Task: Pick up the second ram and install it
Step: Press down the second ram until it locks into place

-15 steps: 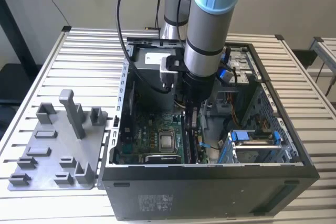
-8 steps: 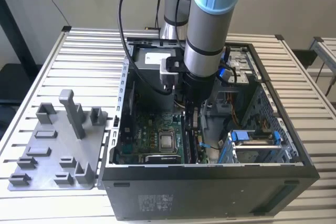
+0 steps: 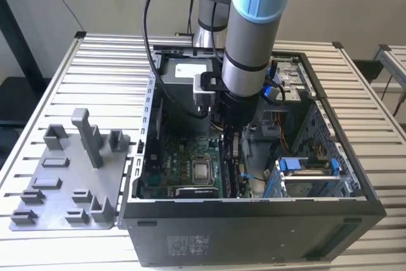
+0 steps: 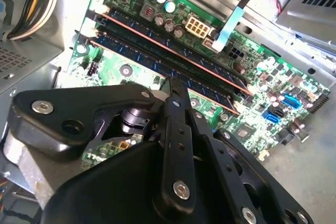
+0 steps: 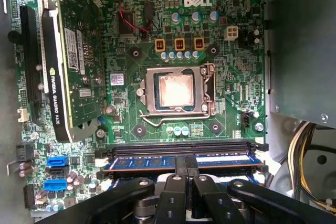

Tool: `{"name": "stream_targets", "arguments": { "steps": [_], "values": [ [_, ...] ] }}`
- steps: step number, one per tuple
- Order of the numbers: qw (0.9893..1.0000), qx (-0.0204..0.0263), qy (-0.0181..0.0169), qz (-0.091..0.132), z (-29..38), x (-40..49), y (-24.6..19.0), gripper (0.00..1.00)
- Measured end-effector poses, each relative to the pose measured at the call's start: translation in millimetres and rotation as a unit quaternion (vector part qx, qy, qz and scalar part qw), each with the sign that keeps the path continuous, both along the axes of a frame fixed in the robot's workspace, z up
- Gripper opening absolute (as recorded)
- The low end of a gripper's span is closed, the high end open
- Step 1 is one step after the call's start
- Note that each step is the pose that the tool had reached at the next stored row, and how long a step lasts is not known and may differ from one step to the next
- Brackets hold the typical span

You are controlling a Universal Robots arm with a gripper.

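Observation:
My gripper point(image 3: 232, 150) reaches down into the open computer case, over the memory slots of the green motherboard point(image 3: 184, 163). In both wrist views its fingers are shut together with nothing between them. Their tips rest at the top edge of the second ram point(image 5: 142, 162) point(image 4: 131, 56), about midway along it. This long dark stick lies in the slot nearest the gripper point(image 5: 186, 162) point(image 4: 176, 85). A matching stick point(image 4: 152, 36) stands two slots over, with an empty slot between.
The grey fixture tray point(image 3: 70, 176) with upright posts lies on the slatted table at the exterior view's left. Inside the case are the processor socket point(image 5: 176, 90), a graphics card point(image 5: 68, 51), cable bundles point(image 4: 31, 3) and a blue-trimmed drive cage point(image 3: 304, 169).

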State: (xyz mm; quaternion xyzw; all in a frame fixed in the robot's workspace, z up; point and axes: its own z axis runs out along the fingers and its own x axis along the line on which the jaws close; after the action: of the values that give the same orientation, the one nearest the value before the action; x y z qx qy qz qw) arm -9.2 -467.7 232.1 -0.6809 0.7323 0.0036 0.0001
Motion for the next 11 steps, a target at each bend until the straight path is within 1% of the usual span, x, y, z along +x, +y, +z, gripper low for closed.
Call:
{"name": "stream_targets", "arguments": {
  "steps": [8, 10, 11],
  "values": [
    [1.0, -0.0007, 0.0002, 0.0, -13.9, 0.1, -0.2, 0.11],
    [1.0, -0.0008, 0.0003, 0.0, -13.8, 0.2, 0.0, 0.11],
    [1.0, 0.0002, 0.0001, 0.0, -11.4, 0.3, 0.4, 0.11]
  ]
}}
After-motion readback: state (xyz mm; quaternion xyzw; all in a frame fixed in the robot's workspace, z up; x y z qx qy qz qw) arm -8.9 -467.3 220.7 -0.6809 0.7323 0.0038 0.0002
